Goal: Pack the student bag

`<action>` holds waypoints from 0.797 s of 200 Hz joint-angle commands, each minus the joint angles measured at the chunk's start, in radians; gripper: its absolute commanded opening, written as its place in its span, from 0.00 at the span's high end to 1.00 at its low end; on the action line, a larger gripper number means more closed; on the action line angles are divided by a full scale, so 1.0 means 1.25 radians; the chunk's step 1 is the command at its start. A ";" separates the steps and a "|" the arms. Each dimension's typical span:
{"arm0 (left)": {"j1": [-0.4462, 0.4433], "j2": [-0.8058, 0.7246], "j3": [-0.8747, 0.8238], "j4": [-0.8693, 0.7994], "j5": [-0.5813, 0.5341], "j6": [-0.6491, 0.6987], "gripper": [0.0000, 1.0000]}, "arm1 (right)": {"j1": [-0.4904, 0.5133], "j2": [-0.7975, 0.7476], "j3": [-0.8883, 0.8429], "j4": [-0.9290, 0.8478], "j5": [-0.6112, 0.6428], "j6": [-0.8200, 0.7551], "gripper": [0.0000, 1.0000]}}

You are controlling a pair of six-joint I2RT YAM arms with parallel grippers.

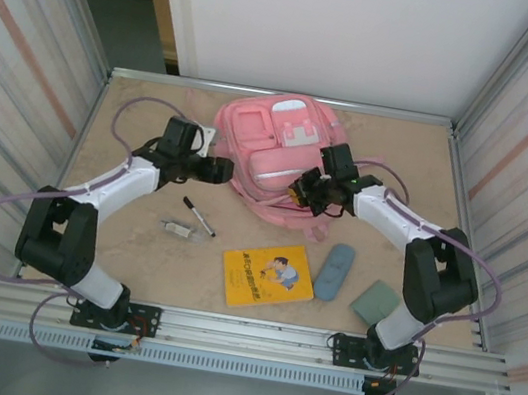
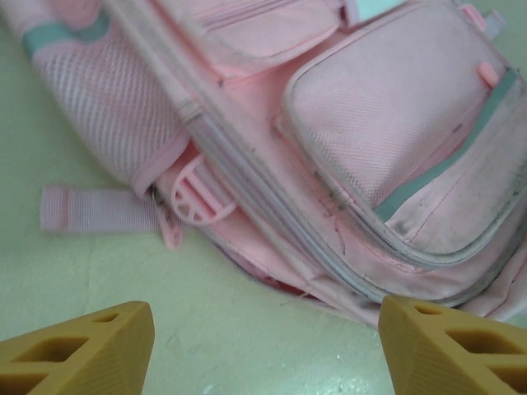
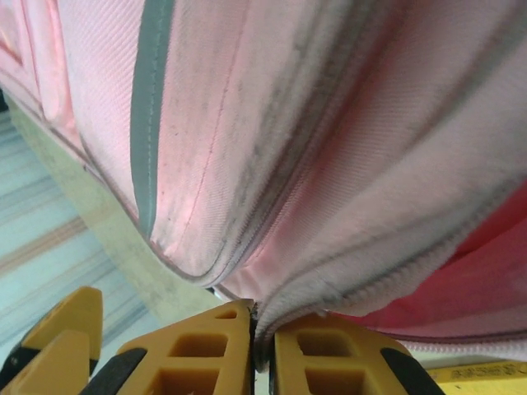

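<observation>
Here's the student bag (image 1: 276, 154), pink and bulky, lying flat at the far middle of the bench (image 1: 132, 135) with its white-trimmed front pockets facing up. An arm sits at each of its near corners.

On the left side, the left fingers (image 1: 223, 171) are at the bag's near-left edge. From the left wrist camera the two yellow fingertips (image 2: 90, 350) stand wide apart with nothing between them but bare bench. The bag lies just ahead of them, not touching. That view also picks out a mesh side pocket (image 2: 107, 99), a loose pink webbing strap (image 2: 95, 208) lying flat on the bench, and a small pink plastic ring (image 2: 196, 193) at the corner beside the zip line.

Over on the right, the right fingers (image 1: 304, 190) are pressed in against the bag's near-right edge. The right wrist camera shows the yellow fingers (image 3: 206, 350) squeezed together, with a thin fold of pink fabric along the zip seam pinched between them. The bag's fabric rises from that pinch.

Nearer the arms' bases, the rest lies loose on the bench. A black marker (image 1: 199, 217) sits left of centre, with a small pale object (image 1: 180, 231) just beside it that is too small to identify. A yellow book (image 1: 268, 274) lies in the middle, a blue-grey pencil case (image 1: 335, 271) just to its right, and a grey-green flat pad (image 1: 375, 302) near the right arm's base.
</observation>
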 commanded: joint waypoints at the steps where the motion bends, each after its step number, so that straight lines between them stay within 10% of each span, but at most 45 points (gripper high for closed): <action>1: 0.023 -0.040 -0.008 -0.041 0.054 -0.038 0.27 | 0.021 0.034 0.049 0.073 -0.046 -0.036 0.86; 159: -0.045 -0.125 -0.009 -0.033 0.115 -0.011 0.30 | 0.070 -0.019 0.220 0.179 0.071 -0.459 0.95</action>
